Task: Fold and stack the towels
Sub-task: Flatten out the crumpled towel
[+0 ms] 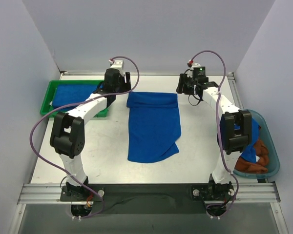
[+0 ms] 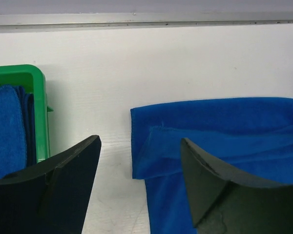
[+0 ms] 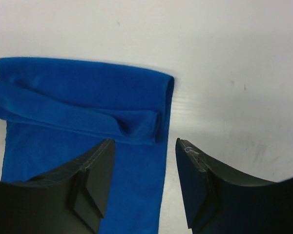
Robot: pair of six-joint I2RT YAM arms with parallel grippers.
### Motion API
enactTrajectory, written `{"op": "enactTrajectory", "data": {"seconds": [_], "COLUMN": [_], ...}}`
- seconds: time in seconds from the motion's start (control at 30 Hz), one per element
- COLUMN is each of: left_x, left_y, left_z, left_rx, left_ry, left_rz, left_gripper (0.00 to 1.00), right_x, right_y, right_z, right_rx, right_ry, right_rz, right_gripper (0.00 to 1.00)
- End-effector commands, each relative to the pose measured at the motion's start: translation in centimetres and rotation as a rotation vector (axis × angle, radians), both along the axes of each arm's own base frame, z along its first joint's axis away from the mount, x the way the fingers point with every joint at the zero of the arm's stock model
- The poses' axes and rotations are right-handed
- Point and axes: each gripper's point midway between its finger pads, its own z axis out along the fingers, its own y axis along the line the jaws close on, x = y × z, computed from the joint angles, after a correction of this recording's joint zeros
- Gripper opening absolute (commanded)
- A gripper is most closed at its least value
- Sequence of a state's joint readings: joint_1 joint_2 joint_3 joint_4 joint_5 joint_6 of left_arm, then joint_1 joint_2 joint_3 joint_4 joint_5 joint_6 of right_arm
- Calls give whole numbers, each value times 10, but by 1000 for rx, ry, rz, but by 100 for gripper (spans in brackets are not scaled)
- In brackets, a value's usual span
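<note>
A royal blue towel (image 1: 153,124) lies lengthwise in the middle of the table, its far end folded back in a band. My left gripper (image 1: 121,87) is open and empty, hovering by the towel's far left corner (image 2: 141,146). My right gripper (image 1: 185,87) is open and empty by the far right corner (image 3: 158,124). A folded blue towel (image 1: 71,95) lies in the green tray (image 1: 49,97); it also shows in the left wrist view (image 2: 7,129). A rust-brown towel (image 1: 256,161) and another blue towel (image 1: 251,141) sit in the teal bin (image 1: 273,156).
The green tray's corner (image 2: 36,92) stands just left of my left gripper. A metal rail (image 2: 146,19) runs along the table's far edge by the back wall. The teal bin is at the right edge beside the right arm.
</note>
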State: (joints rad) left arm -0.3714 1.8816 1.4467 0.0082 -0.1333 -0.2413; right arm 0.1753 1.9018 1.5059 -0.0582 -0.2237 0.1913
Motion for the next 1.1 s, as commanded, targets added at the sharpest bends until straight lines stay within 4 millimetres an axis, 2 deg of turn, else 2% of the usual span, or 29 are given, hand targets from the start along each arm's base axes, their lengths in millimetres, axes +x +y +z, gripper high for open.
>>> {"op": "enactTrajectory", "data": {"seconds": [0.0, 0.03, 0.07, 0.1, 0.13, 0.17, 0.2, 0.23, 0.27, 0.3, 0.33, 0.37, 0.4, 0.43, 0.47, 0.53, 0.57, 0.6, 0.67, 0.77, 0.87, 0.93, 1.07], "left_x": [-5, -11, -19, -31, -44, -58, -72, -89, -101, -115, -125, -140, -146, -152, -160, -165, -168, -169, -171, -174, -181, -184, -195], "left_y": [2, 0, 0, 1, -11, -11, -15, -36, -41, -48, -56, -75, -83, -88, -102, -112, -119, -122, -127, -129, -130, -129, -120], "left_z": [32, 37, 37, 45, 46, 57, 45, 45, 52, 36, 32, 31, 26, 16, 5, -9, -24, -31, -54, -83, -105, -114, -144], "left_rx": [-56, -61, -62, -67, -66, -62, -44, -40, -44, -31, -44, -53, -54, -52, -41, -36, -20, -17, -13, -16, -26, -41, -29], "left_ry": [-11, -9, 5, -1, 5, -8, 19, 20, 5, 33, 39, 35, 41, 58, 74, 104, 128, 141, 191, 256, 310, 337, 407], "left_rz": [16, 19, 32, 32, 11, 18, 8, -43, -54, -70, -87, -133, -144, -153, -178, -183, -189, -186, -177, -159, -143, -128, -91], "left_gripper": [82, 88, 89, 89, 89, 89, 88, 87, 86, 84, 83, 81, 81, 80, 80, 80, 80, 79, 78, 77, 77, 77, 77], "right_x": [-29, -40, -59, -73, -86, -112, -126, -138, -156, -176, -187, -198, -213, -220, -227, -244, -250, -258, -268, -280, -290, -295, -313], "right_y": [-14, -15, -17, -18, -19, -18, -18, -17, -14, -14, -13, -7, -6, -4, 0, 13, 16, 24, 24, 33, 38, 35, 23], "right_z": [5, 17, 2, 12, 8, -14, -19, -14, -23, -33, -41, -46, -55, -60, -63, -74, -78, -82, -91, -100, -110, -118, -135], "right_rx": [12, 18, 11, 15, 7, -13, -20, -15, -19, -21, -26, -26, -31, -35, -37, -54, -60, -65, -92, -115, -103, -118, -151], "right_ry": [75, 58, 110, 99, 117, 188, 209, 200, 240, 269, 292, 311, 335, 349, 360, 393, 408, 426, 447, 478, 543, 581, 677], "right_rz": [-93, -97, -112, -114, -118, -115, -116, -113, -114, -105, -100, -88, -81, -73, -64, -31, -22, -3, 5, 48, 72, 67, 48], "right_gripper": [53, 54, 54, 53, 53, 50, 47, 45, 37, 33, 29, 26, 26, 26, 27, 26, 26, 26, 22, 14, 10, 6, 5]}}
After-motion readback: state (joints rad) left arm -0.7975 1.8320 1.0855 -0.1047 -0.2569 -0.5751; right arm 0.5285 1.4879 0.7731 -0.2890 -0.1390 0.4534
